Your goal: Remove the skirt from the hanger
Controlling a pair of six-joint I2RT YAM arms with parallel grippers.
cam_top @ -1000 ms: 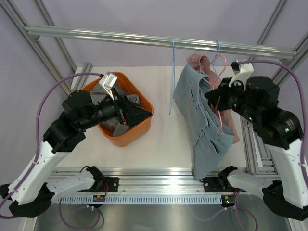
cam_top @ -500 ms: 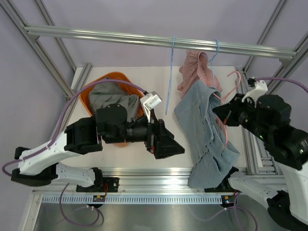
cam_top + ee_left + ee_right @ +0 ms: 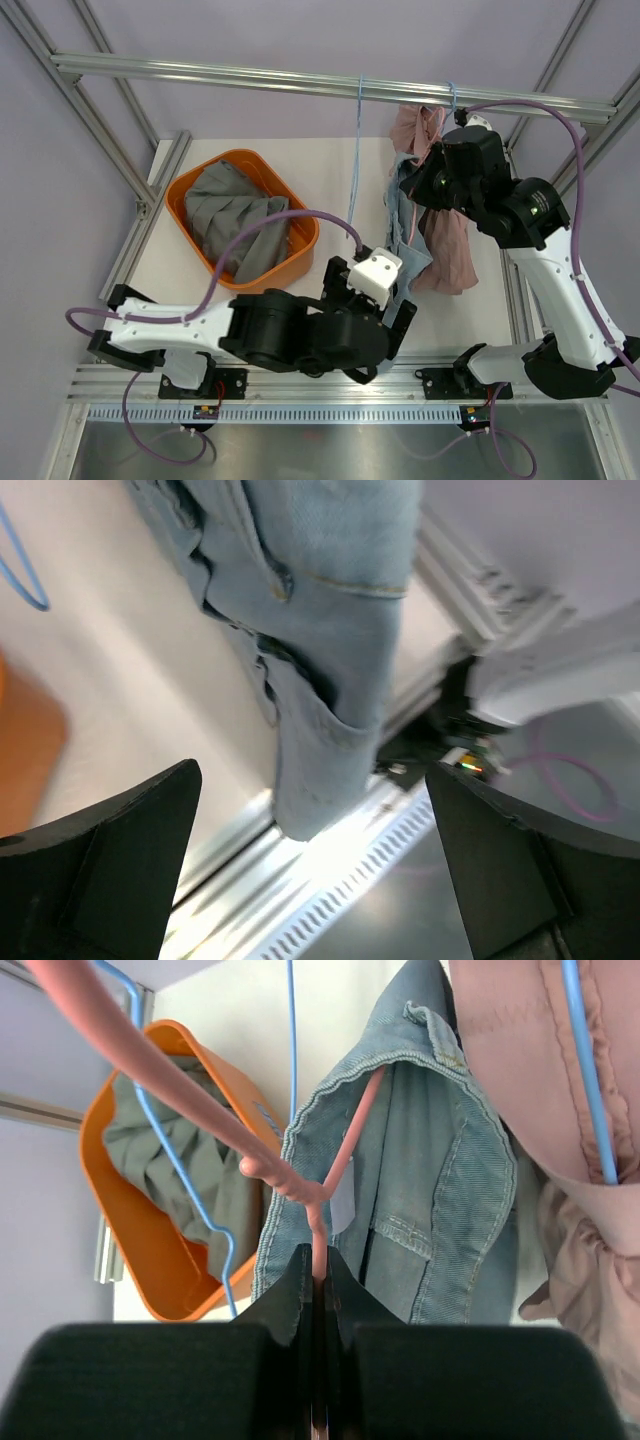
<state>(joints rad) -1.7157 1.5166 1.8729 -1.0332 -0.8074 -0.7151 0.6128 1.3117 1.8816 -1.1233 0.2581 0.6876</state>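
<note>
**Skirt on its hanger, left jaws wide beneath it**

At far left sits the orange basket (image 3: 150, 1260), heaped with grey cloth. The left gripper (image 3: 310, 775) reaches across the near edge of the table, its jaws spread wide and holding nothing, with the skirt (image 3: 340, 660) hanging just in front of them. A blue hanger (image 3: 355, 160) dangles free just left of the skirt. The skirt's waistband is draped over the pink hanger (image 3: 300, 1185), and the right gripper (image 3: 318, 1265) is pinched tight on the hanger's stem. A pink garment (image 3: 450, 250) hangs right beside the skirt.

The risks, as I judge them:
- The left jaws may catch only the loose hem, so the denim slips out when pulled.
- A hard tug could drag the thin stem out of the right pinch.
- The pink garment could be grabbed or dragged along.
- The blue hanger could snag the skirt.
</note>
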